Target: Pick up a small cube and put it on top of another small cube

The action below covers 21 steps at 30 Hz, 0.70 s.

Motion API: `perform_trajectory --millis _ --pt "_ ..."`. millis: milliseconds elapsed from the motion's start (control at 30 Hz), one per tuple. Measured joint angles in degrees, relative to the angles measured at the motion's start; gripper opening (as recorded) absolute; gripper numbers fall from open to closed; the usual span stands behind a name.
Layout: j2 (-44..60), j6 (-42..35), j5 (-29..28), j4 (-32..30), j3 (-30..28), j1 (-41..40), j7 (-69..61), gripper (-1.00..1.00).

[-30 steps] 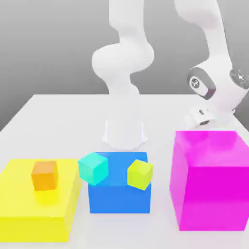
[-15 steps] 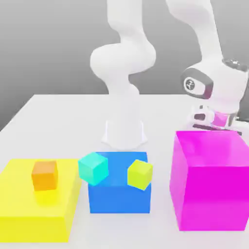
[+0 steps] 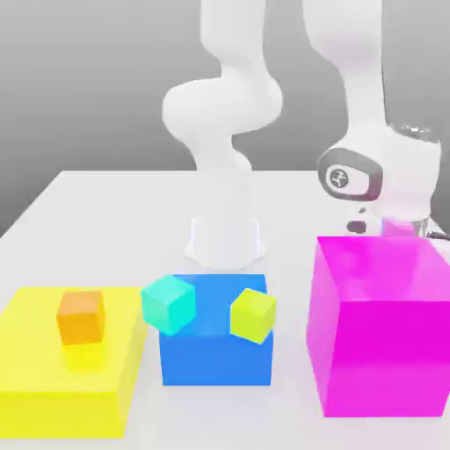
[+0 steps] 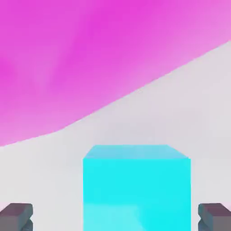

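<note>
cyan cube between spread fingers, beside magenta block

Glossy white Panda arm with rounded segments, grey circular joint cap bearing a small mark, dark grey fingertips.

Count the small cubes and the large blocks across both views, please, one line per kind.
Small cubes: 4 (orange cube, teal cube, yellow-green cube, cyan cube)
Large blocks: 3 (yellow block, blue block, magenta block)
Total: 7
</note>
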Motion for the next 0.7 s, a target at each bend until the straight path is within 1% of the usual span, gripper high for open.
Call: perform_trajectory --millis 100,133,333,400,567,700 --pt "3.3 2.7 -2.5 0.3 -4.3 3.5 1.6 0.0" --pt "3.9 3.2 -2.8 0.3 -5.0 4.2 1.9 -1.0" --pt "4.2 3.6 -3.1 0.3 -5.4 4.5 2.0 -1.0" --pt "3.1 2.6 -2.2 0.3 -4.0 3.4 1.5 -1.0" --pt "-2.1 -1.5 3.0 -0.3 1.5 -0.7 -2.1 -1.0" --pt "-6.3 -4.8 7.7 -1.0 3.7 -1.7 -5.6 -1.0"
